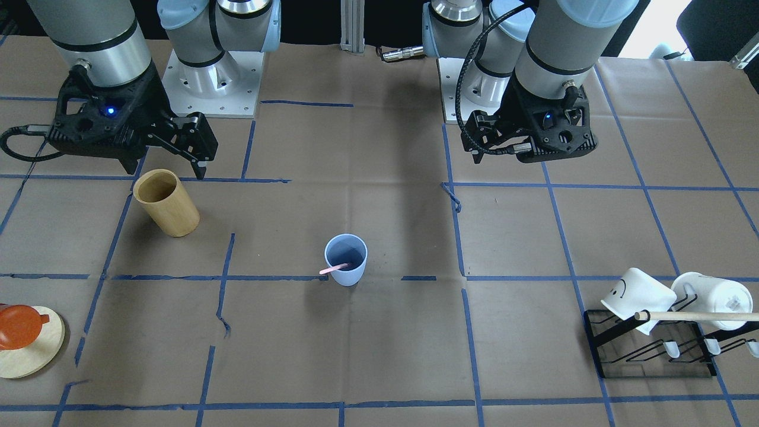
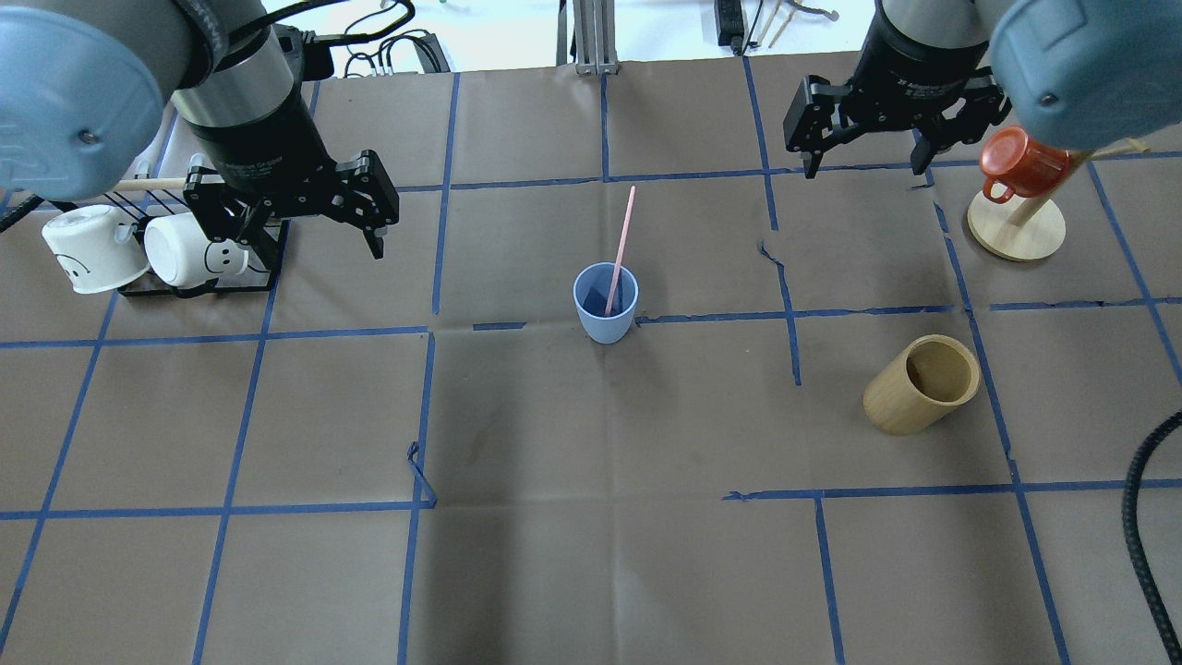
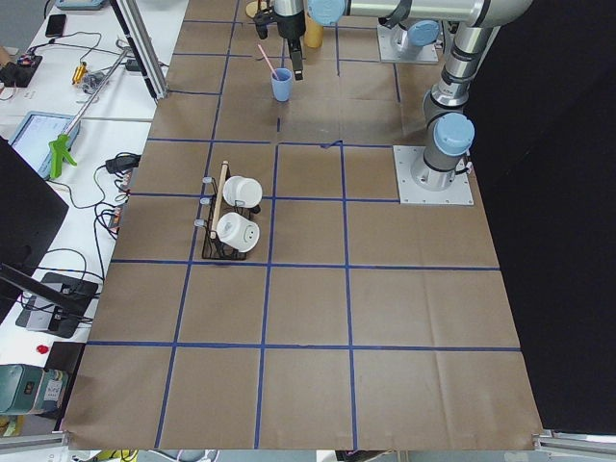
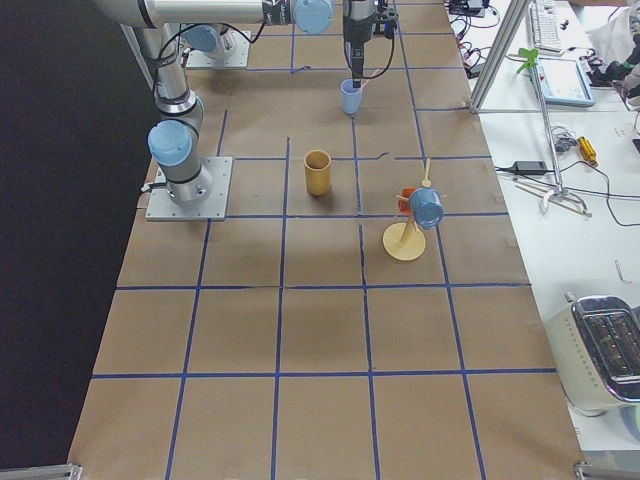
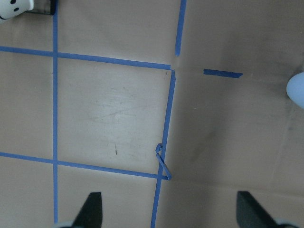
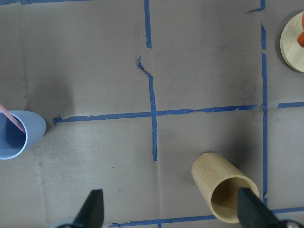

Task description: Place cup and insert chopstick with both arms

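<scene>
The light blue cup [image 2: 606, 303] stands upright at the table's middle, with a pink chopstick [image 2: 621, 245] leaning inside it and sticking out over the rim. Both also show in the front view: cup [image 1: 345, 259], chopstick [image 1: 335, 269]. My left gripper [image 2: 305, 238] is open and empty, raised above the table to the cup's left. My right gripper [image 2: 865, 169] is open and empty, raised at the far right. The right wrist view shows the cup [image 6: 16, 135] at its left edge. The left wrist view shows the cup's edge [image 5: 297, 90].
A tan wooden cup [image 2: 922, 385] stands upright on the right. A black rack [image 1: 652, 356] holds two white mugs [image 2: 92, 247] and a pale dowel [image 1: 694, 316] under my left arm. An orange cup [image 2: 1016, 164] hangs on a round wooden stand [image 2: 1016, 235] by my right gripper.
</scene>
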Available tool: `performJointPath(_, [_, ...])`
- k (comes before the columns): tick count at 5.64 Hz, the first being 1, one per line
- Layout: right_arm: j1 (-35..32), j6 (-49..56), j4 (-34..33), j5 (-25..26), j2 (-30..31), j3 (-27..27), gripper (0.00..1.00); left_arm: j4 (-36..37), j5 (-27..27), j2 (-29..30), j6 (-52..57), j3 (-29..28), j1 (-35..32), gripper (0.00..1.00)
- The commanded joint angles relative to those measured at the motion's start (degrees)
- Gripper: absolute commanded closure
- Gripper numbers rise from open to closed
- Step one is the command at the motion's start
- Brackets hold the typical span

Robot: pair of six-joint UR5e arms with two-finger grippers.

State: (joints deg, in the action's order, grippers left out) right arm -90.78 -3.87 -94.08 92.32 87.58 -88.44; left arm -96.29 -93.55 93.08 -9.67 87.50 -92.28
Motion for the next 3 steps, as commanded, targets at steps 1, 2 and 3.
performJointPath(1, [-0.1, 0.0, 0.7, 0.0, 0.1, 0.2, 0.0, 0.0, 0.0, 0.3, 0.0, 0.0, 0.0, 0.01])
performJointPath(2, [-0.2, 0.0, 0.7, -0.1, 0.1, 0.4, 0.0, 0.1, 0.0, 0.3, 0.0, 0.0, 0.0, 0.01])
performJointPath(3, [-0.2, 0.0, 0.7, -0.4, 0.2, 0.5, 0.0, 0.1, 0.0, 0.4, -0.1, 0.2, 0.0, 0.01])
